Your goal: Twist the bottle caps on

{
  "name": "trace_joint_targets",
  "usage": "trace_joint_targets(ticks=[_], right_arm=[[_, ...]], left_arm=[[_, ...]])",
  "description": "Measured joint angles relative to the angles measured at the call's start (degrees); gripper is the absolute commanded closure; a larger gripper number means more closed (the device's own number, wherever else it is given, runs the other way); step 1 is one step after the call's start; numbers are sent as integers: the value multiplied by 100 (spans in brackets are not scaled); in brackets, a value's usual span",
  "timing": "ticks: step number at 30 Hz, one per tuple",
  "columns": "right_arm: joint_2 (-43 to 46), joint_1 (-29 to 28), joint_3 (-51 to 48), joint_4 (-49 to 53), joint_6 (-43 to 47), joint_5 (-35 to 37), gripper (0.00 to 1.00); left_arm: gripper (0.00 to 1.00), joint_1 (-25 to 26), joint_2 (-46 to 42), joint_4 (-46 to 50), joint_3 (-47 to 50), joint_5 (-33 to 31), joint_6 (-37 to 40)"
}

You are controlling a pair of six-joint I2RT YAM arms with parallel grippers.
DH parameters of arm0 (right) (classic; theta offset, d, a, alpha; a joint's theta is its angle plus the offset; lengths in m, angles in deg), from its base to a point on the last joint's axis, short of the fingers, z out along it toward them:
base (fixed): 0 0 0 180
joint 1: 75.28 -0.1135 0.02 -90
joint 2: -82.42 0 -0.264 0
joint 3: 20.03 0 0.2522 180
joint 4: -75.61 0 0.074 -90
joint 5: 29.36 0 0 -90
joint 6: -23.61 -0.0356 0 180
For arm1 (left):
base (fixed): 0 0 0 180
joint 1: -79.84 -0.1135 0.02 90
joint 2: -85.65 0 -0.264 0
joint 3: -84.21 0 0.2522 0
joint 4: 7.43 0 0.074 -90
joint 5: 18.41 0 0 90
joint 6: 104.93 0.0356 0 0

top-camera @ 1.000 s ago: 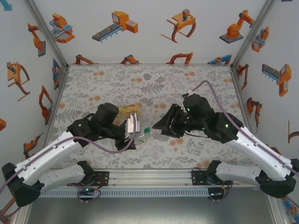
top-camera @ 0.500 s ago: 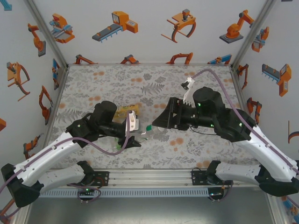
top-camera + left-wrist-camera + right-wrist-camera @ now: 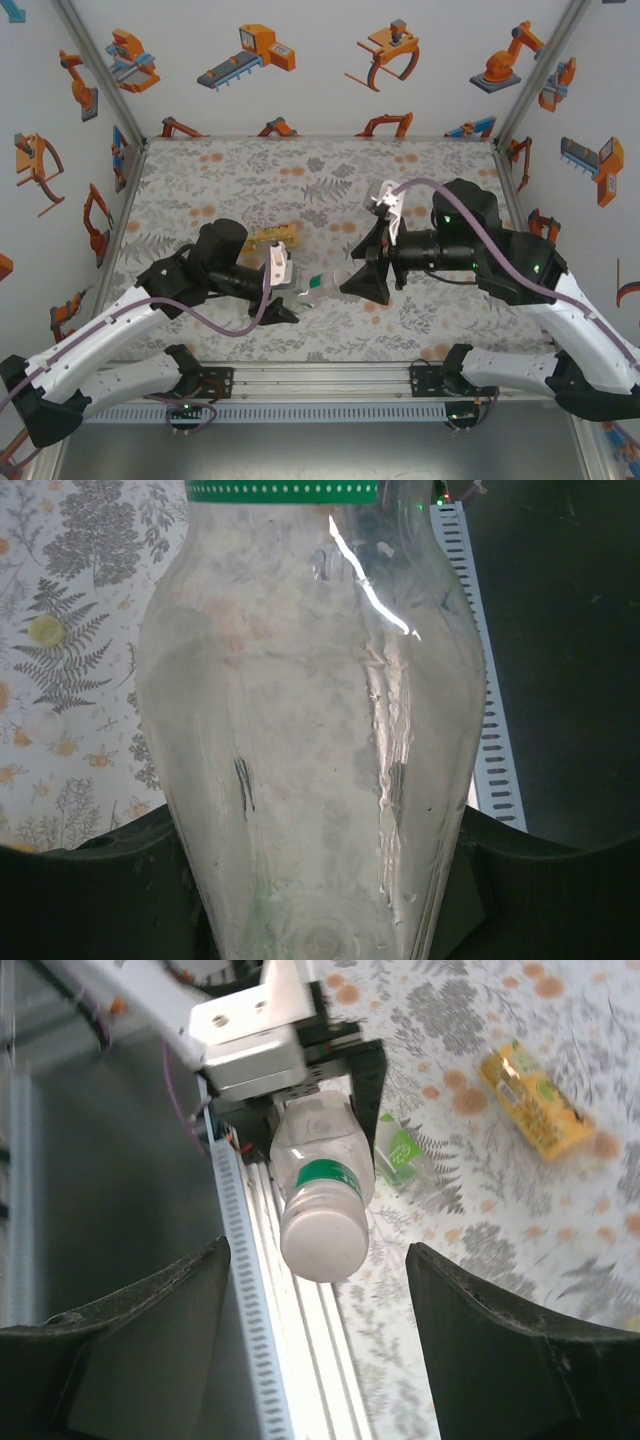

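Left pincer (image 3: 283, 290) is clamped on the clear bottle (image 3: 310, 740), gripping the body near its base. The bottle is held off the desk (image 3: 300, 180), roughly level, neck pointing at the right arm. A green band runs round the neck. A whitish cap (image 3: 322, 1245) sits on the neck end; can't tell how far it is screwed down.

Right pincer (image 3: 363, 266) faces the bottle's cap end with its jaws wide apart. In the right wrist view its fingers (image 3: 140, 1340) flank the cap on both sides, touching neither cap nor bottle.

Yellow bottle (image 3: 530, 1100) lies on its side on the desk, beyond the left arm and well apart from the right pincer. Green-labelled bottle (image 3: 400, 1150) also lies on the desk, just beside the held bottle in the right wrist view; can't tell if they touch.

The held bottle hangs over the desk's near part, well in from the metal rail (image 3: 285, 1360) at the edge.
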Motion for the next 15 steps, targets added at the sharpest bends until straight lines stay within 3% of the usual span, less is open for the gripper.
trace_joint_targets(ticks=[7,15], right_arm=[[-85,-4,-7,20,1888,-962,37],[-173,-4,-334,-22,2503,-1189,46]], left_arm=[[100,37,0,74,-7,92,-42],[100,74,0,96,-52,105,-85]])
